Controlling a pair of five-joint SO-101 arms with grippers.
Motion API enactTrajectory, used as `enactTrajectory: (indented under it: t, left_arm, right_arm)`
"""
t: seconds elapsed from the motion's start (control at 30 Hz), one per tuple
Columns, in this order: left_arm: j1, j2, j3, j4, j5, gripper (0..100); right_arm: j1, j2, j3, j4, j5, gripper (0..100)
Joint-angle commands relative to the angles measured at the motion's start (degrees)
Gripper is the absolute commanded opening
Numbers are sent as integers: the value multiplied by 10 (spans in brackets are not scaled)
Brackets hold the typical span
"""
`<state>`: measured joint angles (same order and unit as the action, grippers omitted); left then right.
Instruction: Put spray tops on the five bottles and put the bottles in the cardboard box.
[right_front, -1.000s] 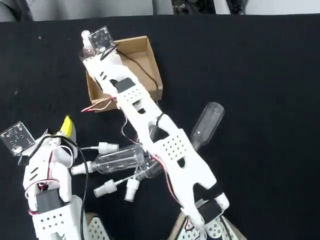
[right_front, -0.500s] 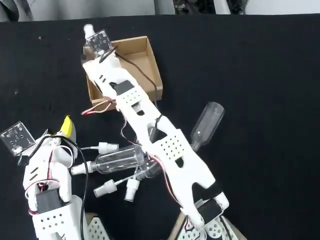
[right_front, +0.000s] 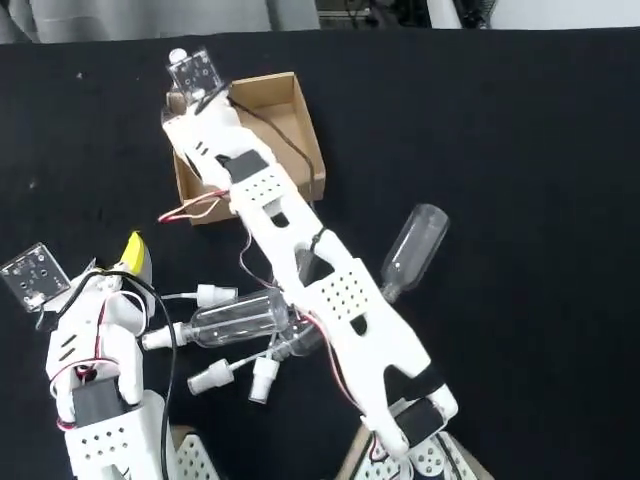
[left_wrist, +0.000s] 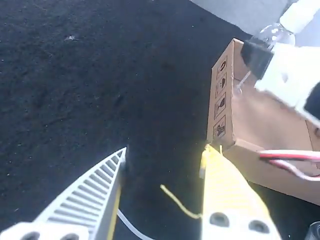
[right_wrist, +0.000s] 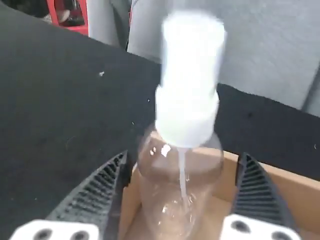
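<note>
Up close, the right gripper (right_wrist: 183, 155) has its jaws apart on either side of an upright capped bottle (right_wrist: 177, 200) at a corner of the box (right_wrist: 285, 187), with slim gaps both sides. From above, its spray top (right_front: 178, 55) pokes past the wrist. The left gripper (left_wrist: 164, 150) is spread with nothing between its jaws, above the table (left_wrist: 75, 75) near the box. The high view adds two lying bottles, one capped (right_front: 235, 318) and one bare (right_front: 415, 242), and three loose tops (right_front: 215, 295).

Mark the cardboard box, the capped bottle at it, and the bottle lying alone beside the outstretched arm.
cardboard box (right_front: 309, 135): high view, its right wall.
capped bottle (right_wrist: 180, 200): right wrist view, clear body.
lone bottle (right_front: 412, 250): high view, middle of its body.
</note>
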<state>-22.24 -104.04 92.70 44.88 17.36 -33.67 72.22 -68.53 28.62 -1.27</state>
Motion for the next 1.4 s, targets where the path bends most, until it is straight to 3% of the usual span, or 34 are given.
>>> enactTrajectory:
  t: [0.0,0.23,0.63,0.93,1.13,1.37]
  left_arm:
    - [-2,-5,-7,-7,4,216]
    - [-4,-5,-7,-8,4,217]
    - [-5,-5,-7,-8,4,218]
    - [-5,-5,-7,-8,4,221]
    - [-5,-5,-7,-8,4,221]
    - [-5,-5,-7,-8,4,221]
  right_arm:
    - [-12,-7,-79,68,-5,283]
    - [-12,-7,-131,160,-5,280]
    - [-9,-8,-272,433,-1,280]
    - [-6,-14,-273,543,1,283]
    - [6,-59,-273,630,88,283]
    - [33,-102,-273,708,88,283]
